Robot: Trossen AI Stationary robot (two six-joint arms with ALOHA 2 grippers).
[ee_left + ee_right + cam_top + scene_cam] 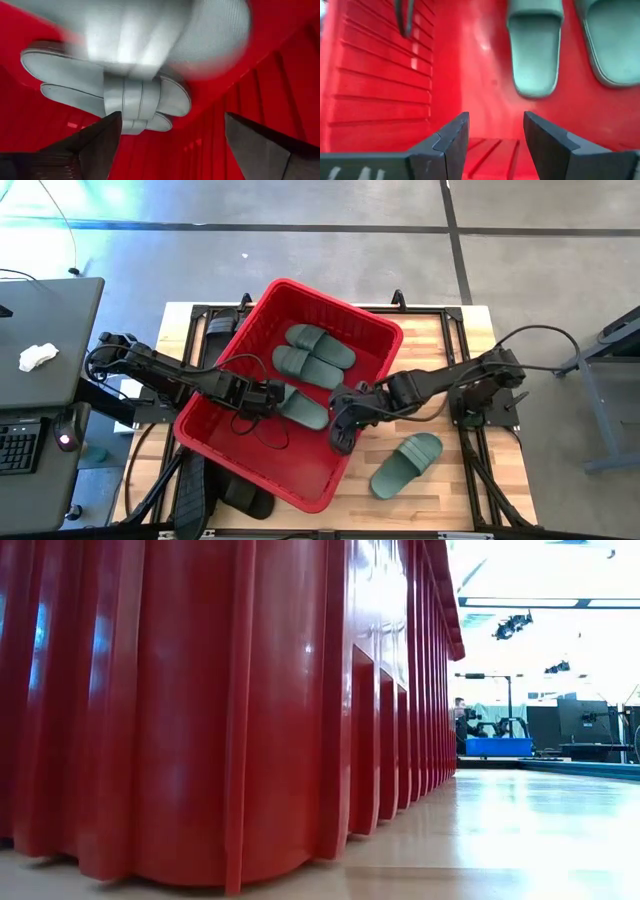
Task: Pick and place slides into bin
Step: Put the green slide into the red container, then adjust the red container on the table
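The red bin [245, 465] stands slantwise in the middle of the table, and its ribbed wall fills the low view [200, 710]. Two dark green slides [318, 345] [305, 367] lie side by side on its floor. A third green slide [302, 408] lies nearer the middle and shows blurred in the left wrist view [165, 30]. My left gripper [272, 395] [172, 117] is open inside the bin, beside that third slide. My right gripper [343, 425] [495, 117] is open and empty at the bin's right wall, pointing into it. Another green slide [408, 465] lies on the table at the right.
A black slide [245, 502] lies at the table's near left, partly under the bin's rim. Another dark one [218, 330] lies at the far left. A desk with a keyboard [20, 445] stands left of the table. Bare wood shows at the table's near right.
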